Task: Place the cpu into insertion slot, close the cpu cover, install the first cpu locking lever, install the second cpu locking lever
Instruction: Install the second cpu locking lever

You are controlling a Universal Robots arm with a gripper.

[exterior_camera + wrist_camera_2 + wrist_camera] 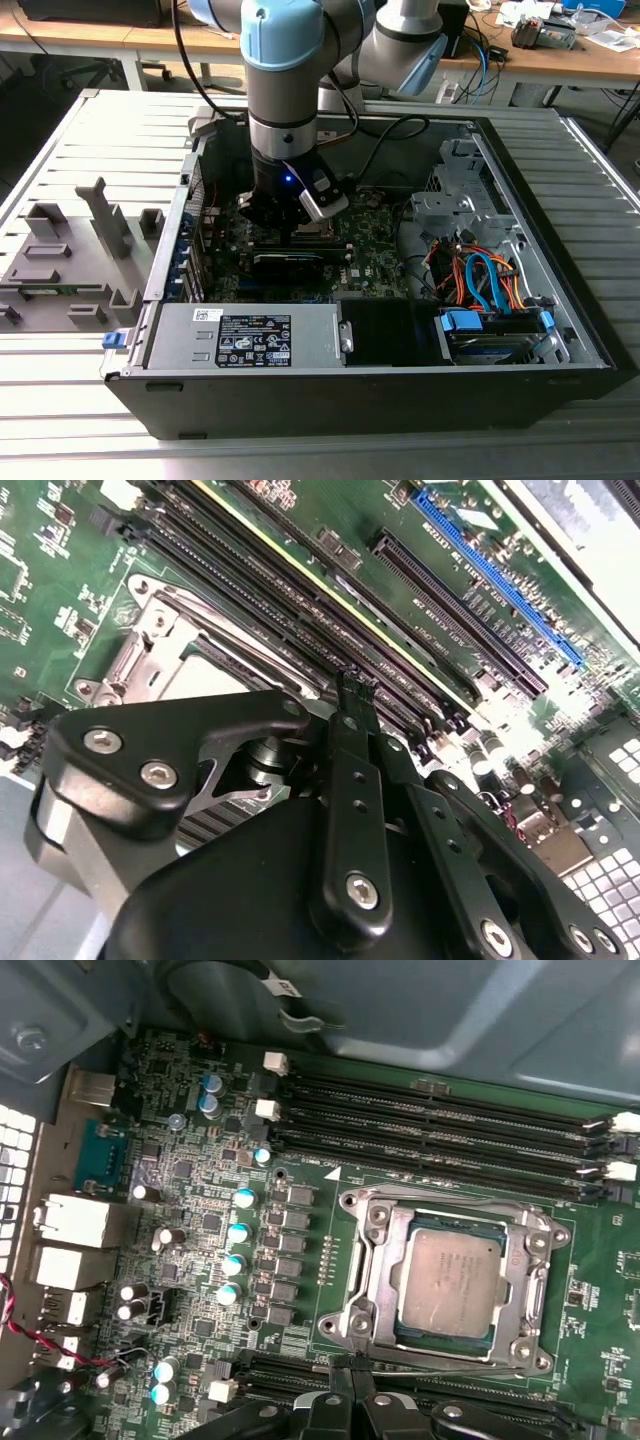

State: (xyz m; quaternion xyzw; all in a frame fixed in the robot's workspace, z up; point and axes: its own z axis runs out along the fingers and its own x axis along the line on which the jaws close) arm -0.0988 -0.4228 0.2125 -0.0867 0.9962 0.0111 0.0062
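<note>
Exterior view first: grey fixture blocks (70,255) lie on the slatted desk (600,180) toward that view's left, well apart from the hand (290,222), which hangs low inside the open computer case (380,390) right over the motherboard (375,250); a bundle of orange and blue cables (480,280) sits in the case toward that view's right. First wrist view shows the cpu (450,1282) seated in the insertion slot (395,1335), its pale metal top showing through the window of the cpu cover (525,1265), which lies flat around it. The hand's dark fingertips (350,1385) come together just beside the socket edge, between it and the nearest black memory slot (290,1368). In the second wrist view the fingertips (355,695) appear pressed together with nothing between them.
</note>
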